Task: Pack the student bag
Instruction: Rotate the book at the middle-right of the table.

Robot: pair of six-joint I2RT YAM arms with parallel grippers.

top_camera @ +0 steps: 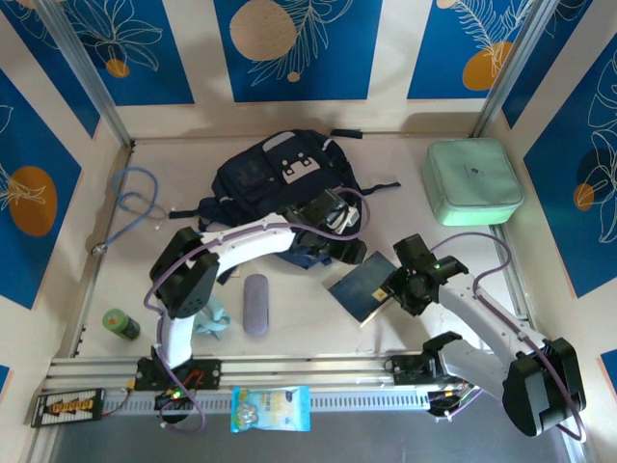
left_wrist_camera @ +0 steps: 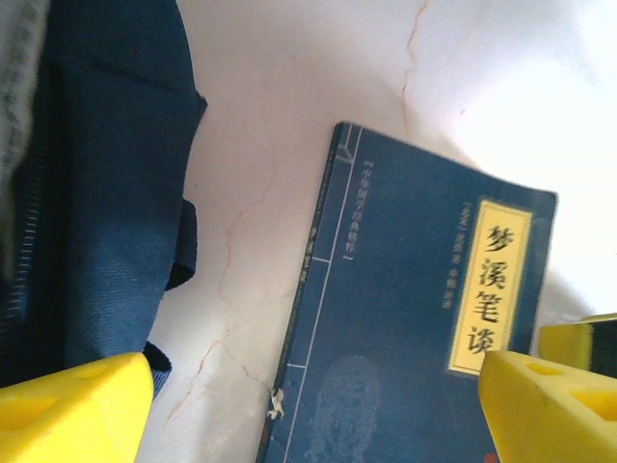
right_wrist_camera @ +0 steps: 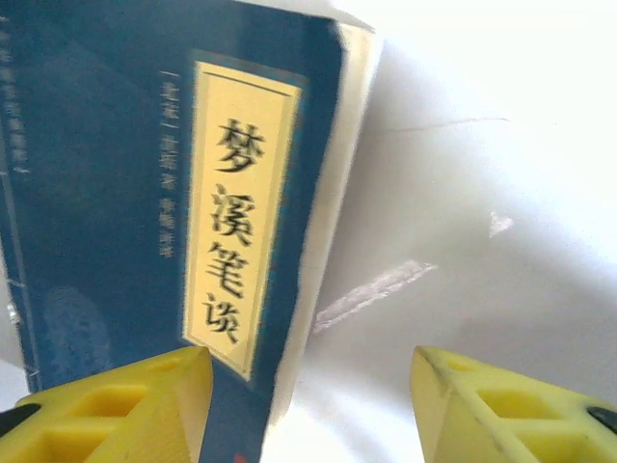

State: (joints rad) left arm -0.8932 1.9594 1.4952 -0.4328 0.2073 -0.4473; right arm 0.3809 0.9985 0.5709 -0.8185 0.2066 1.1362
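The large dark navy fabric backpack (top_camera: 275, 178) lies upper centre in the top view, on the pale tabletop (top_camera: 193, 154). Below-right of it lies a dark blue paperback book with a yellow title label (top_camera: 364, 286). Picking it up is probably the step in hand. The left fingers (left_wrist_camera: 77, 405) are spread wide above it, and the right fingers (right_wrist_camera: 116, 405) are spread astride its page edge, pinching nothing. Next, those 2 must close squarely on that edge.

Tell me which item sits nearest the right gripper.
The dark blue, yellow-labelled book, at the right gripper; the purple case and mint case lie farther.
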